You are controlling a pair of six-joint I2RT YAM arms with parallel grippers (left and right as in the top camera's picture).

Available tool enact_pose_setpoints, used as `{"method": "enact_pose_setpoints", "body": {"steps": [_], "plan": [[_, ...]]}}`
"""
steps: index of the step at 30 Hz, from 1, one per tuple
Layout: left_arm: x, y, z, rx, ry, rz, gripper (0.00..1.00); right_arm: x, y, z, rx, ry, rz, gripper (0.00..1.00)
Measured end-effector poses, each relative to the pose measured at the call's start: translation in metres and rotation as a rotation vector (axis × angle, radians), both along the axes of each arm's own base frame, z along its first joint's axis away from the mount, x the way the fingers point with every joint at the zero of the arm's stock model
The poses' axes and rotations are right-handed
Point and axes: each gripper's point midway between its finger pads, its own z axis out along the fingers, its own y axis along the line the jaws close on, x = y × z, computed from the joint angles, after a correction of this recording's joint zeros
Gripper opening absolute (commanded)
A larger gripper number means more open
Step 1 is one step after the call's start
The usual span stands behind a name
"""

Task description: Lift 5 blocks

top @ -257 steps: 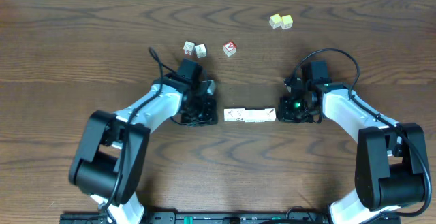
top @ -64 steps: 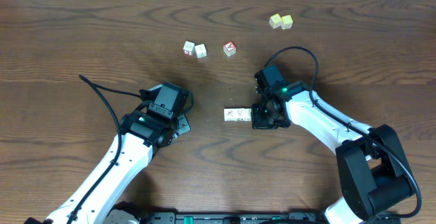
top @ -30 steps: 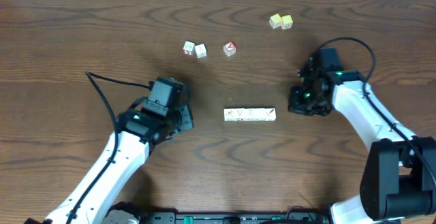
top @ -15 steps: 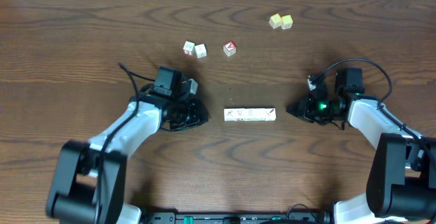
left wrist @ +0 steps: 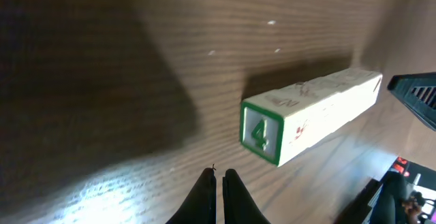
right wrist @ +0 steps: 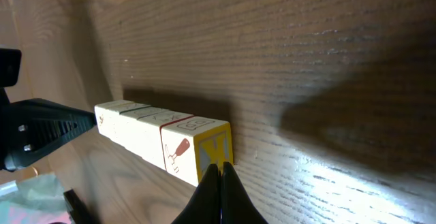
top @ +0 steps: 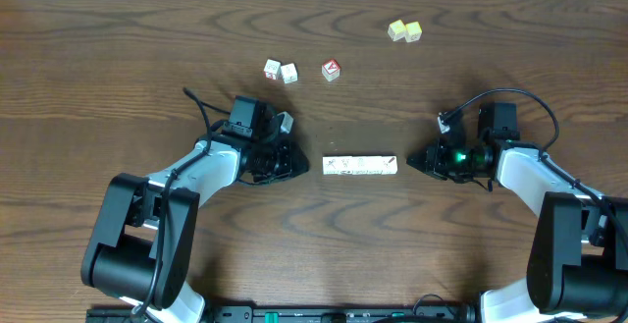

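Wooden table (top: pixel 118 68) bore the row of blocks (top: pixel 360 166); left gripper (top: pixel 297 165) and right gripper (top: pixel 416 160), both pinched together, empty, flanked its ends. I judged I should press both ends squarely, evenly.

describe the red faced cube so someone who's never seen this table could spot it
On the dark wooden table, look past the row of blocks at the centre, toward the top of the overhead view. Three small cubes sit in a loose line there; the red-faced cube is the rightmost, standing apart from the pair of whitish cubes, and alone shows a bold red face.
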Motion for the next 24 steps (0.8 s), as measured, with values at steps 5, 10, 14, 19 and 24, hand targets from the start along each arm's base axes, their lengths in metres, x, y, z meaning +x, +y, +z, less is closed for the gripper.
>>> {"method": "enact_pose_setpoints", "body": {"steps": [5, 10, 14, 19, 24], "plan": [[0.005, -0.001, 0.002, -0.004, -0.034, -0.011, 0.07, -0.005, 0.006, -0.006, -0.033, 0.013, 0.017, 0.01], [0.005, -0.001, 0.0, 0.015, -0.067, -0.04, 0.07, -0.007, 0.008, -0.012, -0.084, 0.023, 0.023, 0.01], [0.003, -0.005, -0.003, 0.052, -0.095, -0.071, 0.07, -0.008, 0.011, -0.016, -0.118, 0.025, 0.032, 0.01], [-0.003, -0.014, -0.01, 0.12, -0.124, -0.112, 0.07, -0.008, 0.018, -0.017, -0.138, 0.016, 0.048, 0.01], [-0.003, -0.014, -0.014, 0.169, -0.143, -0.115, 0.07, -0.009, 0.02, -0.02, -0.168, 0.018, 0.051, 0.01]]}}
